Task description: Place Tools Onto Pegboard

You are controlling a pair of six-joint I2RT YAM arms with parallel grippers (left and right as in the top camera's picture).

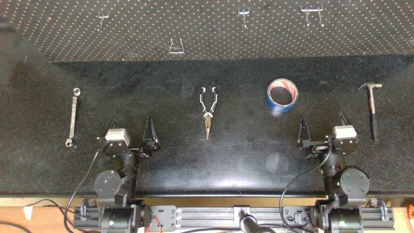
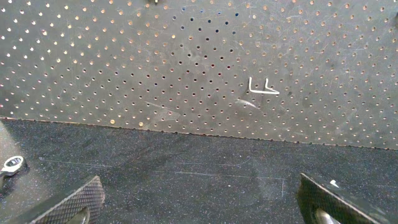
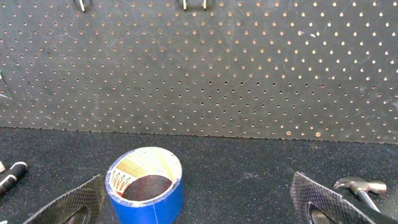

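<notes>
Nothing hangs yet, as far as can be seen: all four tools lie on the table (image 1: pixel 162 155), and the pegboard (image 1: pixel 207 26) carries bare hooks (image 1: pixel 176 46).

The left fingers (image 2: pixel 68 205) are spread wide and grasp nothing. The right fingers (image 3: pixel 323 199) are likewise spread and empty.

- **Wrench** (image 1: pixel 72 118): it lies outside the left fingers, off to their left and apart from them.
- **Pliers** (image 1: pixel 207 111): they lie between the two pairs of fingers, a little ahead of both.
- **Tape** (image 3: pixel 146 186): it stands ahead of the right fingers, toward their left side, not touching them.
- **Hammer** (image 1: pixel 372 107): it lies outside the right fingers, to their right.

I judge the whole task is left to do. Each tool has to be grasped, carried ahead of the fingers to the pegboard, and set on a hook.
</notes>
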